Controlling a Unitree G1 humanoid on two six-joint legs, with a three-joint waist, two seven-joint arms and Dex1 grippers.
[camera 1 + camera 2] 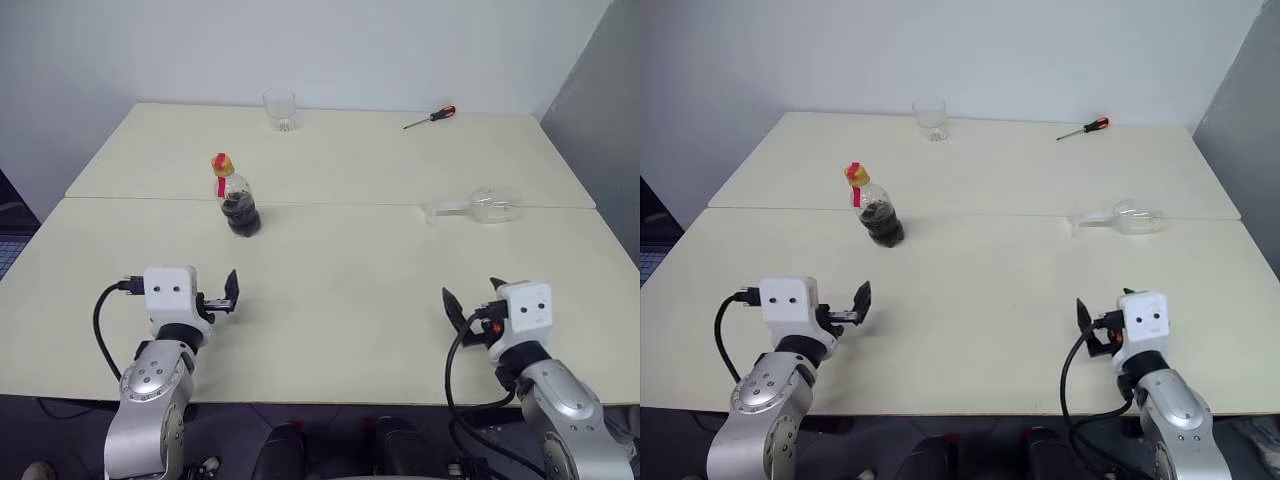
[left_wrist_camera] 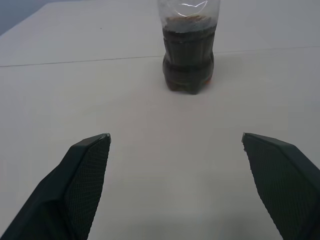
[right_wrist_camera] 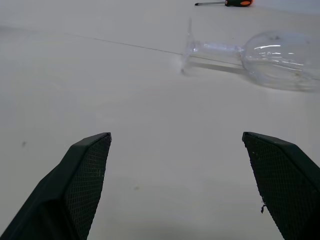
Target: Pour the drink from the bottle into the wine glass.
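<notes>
- The left tool (image 2: 175, 185) hovers over the surface (image 1: 330, 290), fingers spread wide, holding nothing.
- The right tool (image 3: 177, 187) is likewise wide open and empty.
- The bottle (image 1: 236, 200) stands upright ahead of the left tool, capped, with the drink (image 2: 188, 62) inside.
- The wine glass (image 1: 478, 208) lies on its side ahead of the right tool.
- A tumbler (image 1: 280, 110) and a screwdriver (image 1: 431, 118) sit near the far edge.

The bottle (image 2: 189, 60) stands upright on the table (image 2: 75, 85) beyond the spread left pincer (image 2: 175, 150).
</notes>
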